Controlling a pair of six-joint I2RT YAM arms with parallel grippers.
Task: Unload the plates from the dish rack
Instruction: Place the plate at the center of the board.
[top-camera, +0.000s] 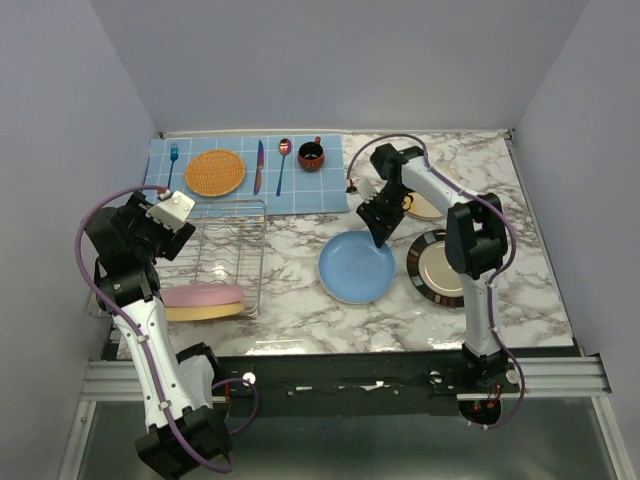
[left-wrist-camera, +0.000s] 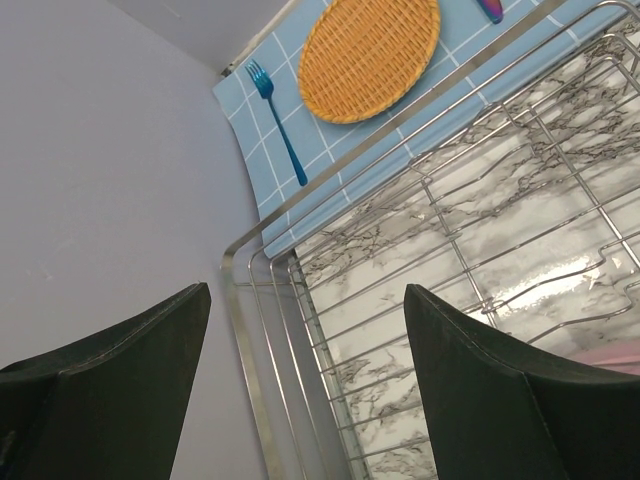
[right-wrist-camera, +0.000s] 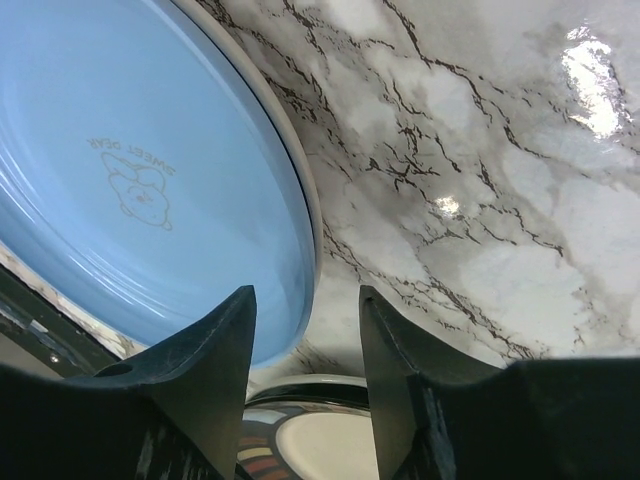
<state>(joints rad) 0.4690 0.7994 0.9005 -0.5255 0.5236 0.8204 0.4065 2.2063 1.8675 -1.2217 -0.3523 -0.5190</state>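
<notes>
The silver wire dish rack (top-camera: 232, 262) stands at the left and holds a pink plate (top-camera: 203, 294) standing on edge behind a yellow-orange plate (top-camera: 205, 312) at its near end. My left gripper (top-camera: 178, 210) is open and empty above the rack's far left corner (left-wrist-camera: 240, 262). A blue plate (top-camera: 356, 267) lies flat on the marble, with a black-rimmed beige plate (top-camera: 438, 268) to its right and a cream plate (top-camera: 425, 206) behind. My right gripper (top-camera: 380, 232) is open and empty just above the blue plate's far right rim (right-wrist-camera: 300, 190).
A blue checked placemat (top-camera: 250, 175) at the back holds a fork (top-camera: 172, 160), an orange woven disc (top-camera: 214, 172), a knife (top-camera: 259, 165), a spoon (top-camera: 284, 160) and a dark red cup (top-camera: 311, 155). Walls close in on the left, back and right.
</notes>
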